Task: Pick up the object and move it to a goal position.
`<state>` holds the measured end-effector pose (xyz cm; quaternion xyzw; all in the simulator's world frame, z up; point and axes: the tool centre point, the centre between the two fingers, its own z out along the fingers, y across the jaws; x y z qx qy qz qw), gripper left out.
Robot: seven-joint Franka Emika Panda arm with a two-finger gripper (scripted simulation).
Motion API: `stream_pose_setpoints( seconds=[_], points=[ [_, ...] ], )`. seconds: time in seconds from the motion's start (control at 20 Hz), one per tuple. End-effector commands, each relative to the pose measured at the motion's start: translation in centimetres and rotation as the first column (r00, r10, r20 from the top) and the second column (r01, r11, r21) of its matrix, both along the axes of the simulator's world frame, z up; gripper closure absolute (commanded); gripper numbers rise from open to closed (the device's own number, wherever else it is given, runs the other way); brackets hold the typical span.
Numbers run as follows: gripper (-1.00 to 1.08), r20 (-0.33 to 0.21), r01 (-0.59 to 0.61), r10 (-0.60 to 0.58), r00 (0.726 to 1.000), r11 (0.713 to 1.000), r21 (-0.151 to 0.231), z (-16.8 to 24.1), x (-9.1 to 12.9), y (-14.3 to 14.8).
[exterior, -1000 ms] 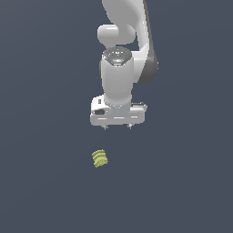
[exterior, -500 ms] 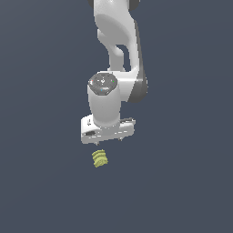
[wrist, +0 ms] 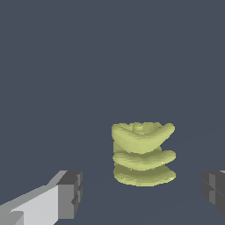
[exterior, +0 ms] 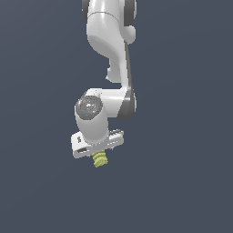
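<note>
Ribs stacked in yellow-green layers mark the object (wrist: 143,154), which sits on the dark desk (exterior: 182,182) with its dished round end face turned up toward the wrist camera. In the wrist view it lies between the two fingers (wrist: 69,194), nearer the far one at the frame's edge than the pale-backed one, and touching neither. The gripper (exterior: 101,154) hangs directly over it in the exterior view, its body hiding the object's top, with the fingers spread wide and holding nothing. Judging from that offset, the risk is an uneven close: one pad could reach the lumpy ribs first and shove or tip the small piece sideways before the other arrives. The ridged, rounded sides also give poor flat contact, so it might squirt out or twist when squeezed, or slip during the lift toward the goal.
</note>
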<state>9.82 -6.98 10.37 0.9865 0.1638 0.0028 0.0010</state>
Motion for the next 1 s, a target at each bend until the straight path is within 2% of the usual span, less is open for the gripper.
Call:
stream_pose_setpoints(
  seconds=[0.0,0.5,0.95],
  points=[
    [-0.92,-0.003,-0.020,0.020,1.000,1.000,0.000,-0.7,0.4,-0.5],
    [-0.92,-0.006,-0.033,0.033,0.999,0.999,0.001,-1.7,0.5,-1.1],
    [-0.92,-0.006,-0.036,0.036,0.999,0.999,0.001,-5.9,0.4,-1.0]
  ],
)
